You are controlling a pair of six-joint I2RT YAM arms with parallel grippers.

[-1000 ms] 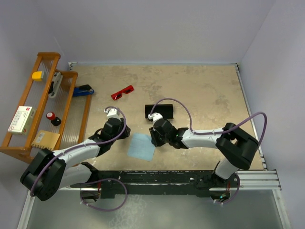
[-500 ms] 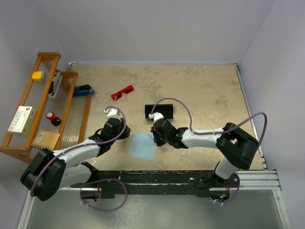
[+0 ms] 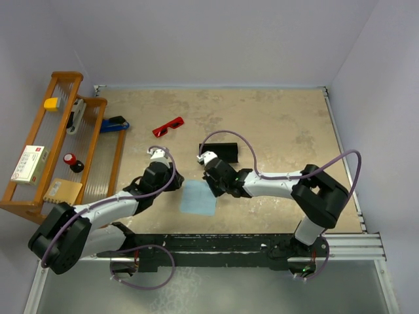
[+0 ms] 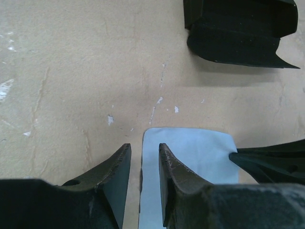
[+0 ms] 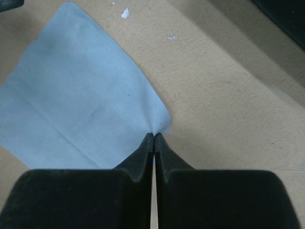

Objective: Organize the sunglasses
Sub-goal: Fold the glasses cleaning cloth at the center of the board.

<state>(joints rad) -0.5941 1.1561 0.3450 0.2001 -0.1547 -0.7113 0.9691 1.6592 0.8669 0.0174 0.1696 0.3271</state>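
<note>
The red sunglasses (image 3: 168, 126) lie on the table at the back left, far from both grippers. A light blue cloth (image 3: 198, 198) lies flat between the two grippers. My right gripper (image 5: 154, 135) is shut on the cloth's (image 5: 71, 95) right corner, which puckers up at the fingertips. My left gripper (image 4: 143, 147) stands open by a narrow gap, low over the cloth's (image 4: 190, 152) left edge, which runs between its fingers. The black case (image 3: 222, 152) sits just behind the right gripper (image 3: 211, 190).
A wooden rack (image 3: 39, 190) at the left holds a yellow block (image 3: 50, 103), a white box (image 3: 29, 163) and other small items. A blue object (image 3: 114, 123) lies beside the rack. The black case (image 4: 238, 33) shows at the left wrist view's top right.
The right gripper closed on the cloth's corner and shifted a little to the back left. The cloth slid slightly with it. The left arm moved slightly to the right.
</note>
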